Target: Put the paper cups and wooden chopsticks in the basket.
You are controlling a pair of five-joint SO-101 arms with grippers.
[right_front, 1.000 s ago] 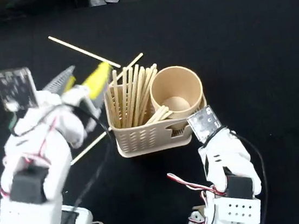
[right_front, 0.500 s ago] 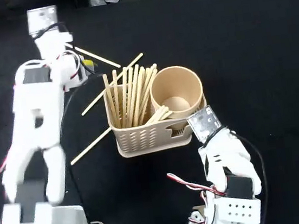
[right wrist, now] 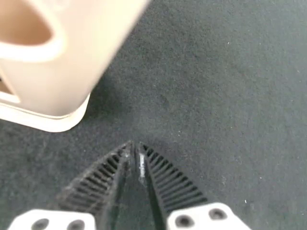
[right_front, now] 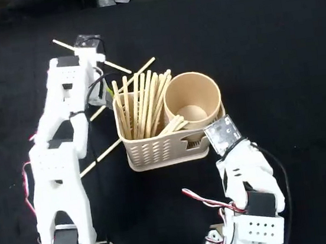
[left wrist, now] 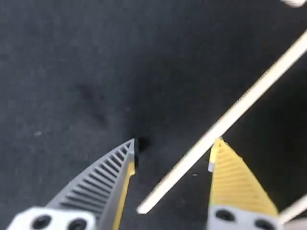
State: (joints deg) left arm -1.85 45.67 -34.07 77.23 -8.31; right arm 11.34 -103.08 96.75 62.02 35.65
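- Chopsticks (right_front: 144,103) and paper cup (right_front: 190,95) stand in the basket (right_front: 155,151); others lie on the table (right_front: 274,55).
- Left gripper (left wrist: 175,142): jaws wide, straddling a loose chopstick (left wrist: 230,115).
- Right gripper (right wrist: 135,143): jaws closed, empty, beside the basket.

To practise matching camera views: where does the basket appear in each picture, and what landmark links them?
High view: basket at the table's centre, holding chopsticks and a paper cup.
Left wrist view: a loose chopstick inside the open left gripper.
Right wrist view: basket corner just beyond the shut right gripper.
Shared landmark: the black table.
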